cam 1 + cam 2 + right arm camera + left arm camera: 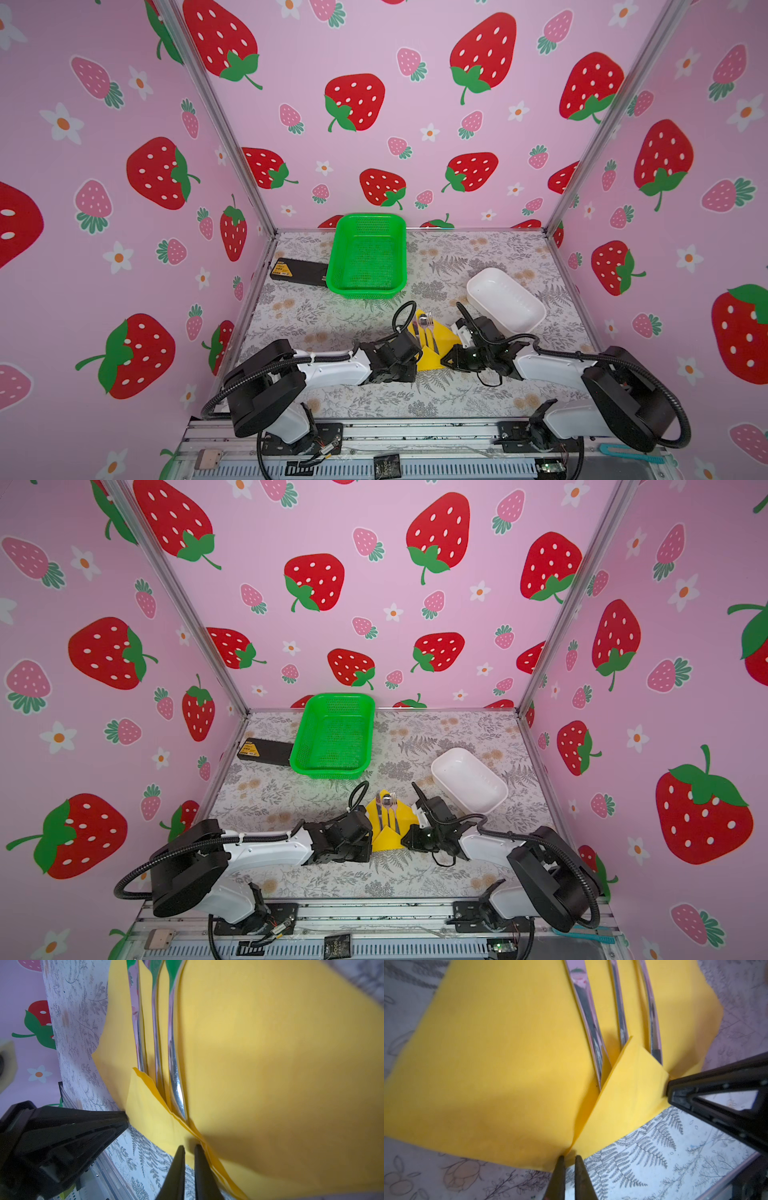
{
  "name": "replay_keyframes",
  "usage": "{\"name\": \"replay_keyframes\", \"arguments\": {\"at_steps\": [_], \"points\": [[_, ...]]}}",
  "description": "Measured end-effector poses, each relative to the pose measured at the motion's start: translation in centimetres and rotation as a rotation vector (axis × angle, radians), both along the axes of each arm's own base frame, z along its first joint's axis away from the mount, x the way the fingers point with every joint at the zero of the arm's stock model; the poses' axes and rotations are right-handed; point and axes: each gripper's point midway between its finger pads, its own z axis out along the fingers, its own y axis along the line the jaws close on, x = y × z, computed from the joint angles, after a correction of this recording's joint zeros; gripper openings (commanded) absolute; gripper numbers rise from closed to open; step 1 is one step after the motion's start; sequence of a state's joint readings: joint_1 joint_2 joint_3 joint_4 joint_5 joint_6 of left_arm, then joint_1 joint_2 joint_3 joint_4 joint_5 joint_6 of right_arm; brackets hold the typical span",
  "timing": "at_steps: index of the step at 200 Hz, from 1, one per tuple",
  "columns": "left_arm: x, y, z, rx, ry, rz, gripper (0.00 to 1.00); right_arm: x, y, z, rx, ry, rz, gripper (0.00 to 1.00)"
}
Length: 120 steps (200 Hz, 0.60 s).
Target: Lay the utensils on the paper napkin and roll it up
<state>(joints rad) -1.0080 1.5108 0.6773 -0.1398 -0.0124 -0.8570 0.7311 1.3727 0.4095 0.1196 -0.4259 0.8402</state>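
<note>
Left fingers [557,1180] and right fingers [176,1172] pinch paper napkin [488,1064] fold; utensils [591,1028] partly hidden beneath

Three pink walls close the cell: a back wall [415,104], a left wall [50,291] and a right wall [723,249], all printed with large red strawberries, smaller pink ones and white flowers. Bare aluminium posts [220,120] stand in the two rear corners. The counter [457,257] wears a pale covering with grey ferns and faded orange blooms. A slotted metal rail [415,432] runs along its near edge. Light looks soft and even, probably from overhead.
</note>
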Motion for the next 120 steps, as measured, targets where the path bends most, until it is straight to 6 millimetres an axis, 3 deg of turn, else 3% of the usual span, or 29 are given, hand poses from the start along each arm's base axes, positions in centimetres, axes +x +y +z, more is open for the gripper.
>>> {"name": "replay_keyframes", "arguments": {"at_steps": [47, 89, 120], "points": [[-0.2, -0.6, 2.8, -0.052, -0.047, -0.026, 0.15, 0.1, -0.1, 0.0, -0.005, -0.004, -0.005, 0.14], [1.1, -5.4, 4.9, -0.134, -0.057, -0.098, 0.12, 0.1, -0.2, 0.0, -0.008, -0.007, -0.009, 0.14], [1.9, -8.6, 4.9, -0.170, -0.044, -0.127, 0.10, 0.1, -0.2, 0.1, -0.008, -0.006, -0.011, 0.14]]}}
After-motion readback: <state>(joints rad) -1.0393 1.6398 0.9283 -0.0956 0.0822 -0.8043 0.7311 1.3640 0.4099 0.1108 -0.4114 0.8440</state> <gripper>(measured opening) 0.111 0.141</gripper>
